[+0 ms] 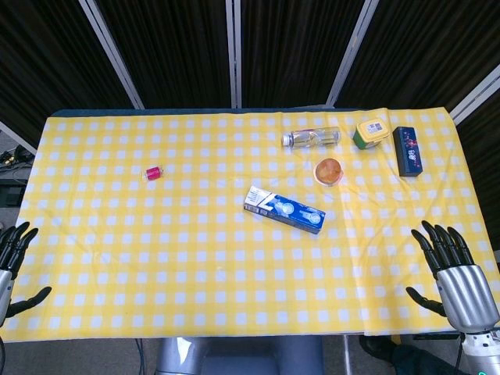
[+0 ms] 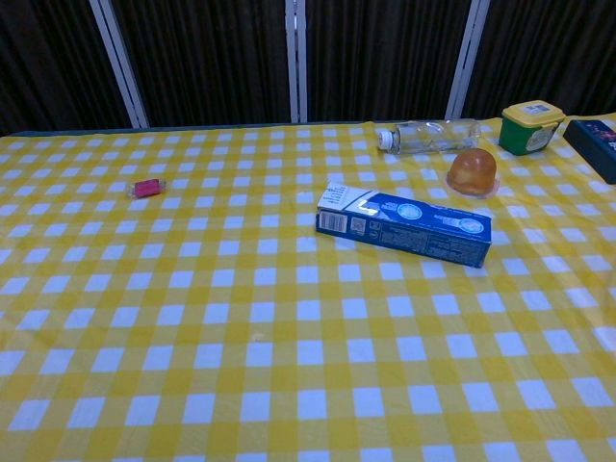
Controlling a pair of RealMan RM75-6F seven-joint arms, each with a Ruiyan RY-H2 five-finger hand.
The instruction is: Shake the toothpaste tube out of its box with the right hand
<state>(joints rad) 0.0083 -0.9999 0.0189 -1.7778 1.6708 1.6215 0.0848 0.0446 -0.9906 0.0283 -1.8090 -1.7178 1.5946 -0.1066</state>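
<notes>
Fingers spread and pointing toward the far edge, my right robot hand (image 1: 459, 285) hangs just off the near right corner of the surface (image 1: 156, 258), palm down as far as I can judge, thumb stuck out to the inside, released and grasping nothing. My left robot hand (image 1: 14, 269) sits off the near left corner in much the same way, only partly inside the head view, dark fingers fanned apart and thumb held wide, also released. Neither robot hand touches the yellow checked cloth, and the chest view shows neither of them. I see the toothpaste box (image 1: 284, 209) lying flat a little right of the middle of the surface, skewed, its white end toward the left edge and its blue end angled toward the near right; in the chest view the toothpaste box (image 2: 404, 224) shows its long side with the barcode facing me, and I cannot tell whether a flap is loose. It lies well apart from my right robot hand, with bare cloth between them. Just beyond the box stands a small orange cup (image 1: 329, 170), near it but not touching. Toward the far edge a clear plastic bottle (image 1: 311, 138) lies on its side, and right of it stands a green tub with a yellow lid (image 1: 372, 132). A dark blue box (image 1: 408, 151) lies near the far right corner. A small pink item (image 1: 152, 173) rests alone on the left half of the surface.
</notes>
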